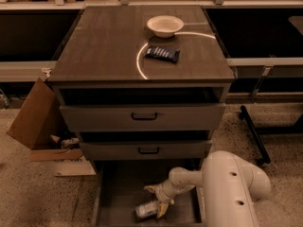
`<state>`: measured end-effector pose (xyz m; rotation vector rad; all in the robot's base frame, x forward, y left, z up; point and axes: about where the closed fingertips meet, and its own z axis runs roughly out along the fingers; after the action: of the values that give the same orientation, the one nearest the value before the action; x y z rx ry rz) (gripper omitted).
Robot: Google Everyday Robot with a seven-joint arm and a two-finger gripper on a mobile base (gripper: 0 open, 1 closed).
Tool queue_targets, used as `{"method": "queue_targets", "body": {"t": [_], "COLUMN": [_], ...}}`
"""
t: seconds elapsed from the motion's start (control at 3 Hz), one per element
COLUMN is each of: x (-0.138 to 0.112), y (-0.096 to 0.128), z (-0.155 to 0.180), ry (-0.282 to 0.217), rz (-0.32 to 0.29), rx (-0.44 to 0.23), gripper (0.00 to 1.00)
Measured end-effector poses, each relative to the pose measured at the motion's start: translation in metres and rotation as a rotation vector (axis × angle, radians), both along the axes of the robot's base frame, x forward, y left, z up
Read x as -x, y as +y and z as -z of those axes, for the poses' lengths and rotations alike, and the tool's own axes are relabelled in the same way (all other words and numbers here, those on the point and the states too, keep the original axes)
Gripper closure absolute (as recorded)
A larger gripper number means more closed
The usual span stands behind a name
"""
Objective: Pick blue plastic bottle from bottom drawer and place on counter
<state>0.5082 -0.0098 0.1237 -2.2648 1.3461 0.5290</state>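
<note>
Find the blue plastic bottle (146, 209) on its side on the floor of the bottom drawer (123, 188), toward the front; judge it light, thin-walled, slick and ready to roll or dent, so take it gently across the ribbed middle. Note the gripper (157, 200) low in that drawer beside it; fingers (163, 210) spread apart, holding nothing.

Floor of bottom drawer (118, 193) bare left of the gripper (157, 200), which sits spread beside the blue plastic bottle (145, 209). Middle drawer (148, 150) overhangs its rear. Above it, bowl (164, 25) and snack bar (162, 54) sit mid-counter (99, 46).
</note>
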Motion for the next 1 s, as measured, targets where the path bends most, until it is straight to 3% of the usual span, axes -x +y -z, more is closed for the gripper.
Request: {"method": "queue_targets", "body": {"t": [0.67,1.0], "x": [0.004,0.012], "y": [0.002,0.000], "z": [-0.004,-0.035], "ry": [-0.012,-0.016], "rz": [0.013,0.036], "rx": [-0.006,-0.057], "gripper": [0.65,0.96]}}
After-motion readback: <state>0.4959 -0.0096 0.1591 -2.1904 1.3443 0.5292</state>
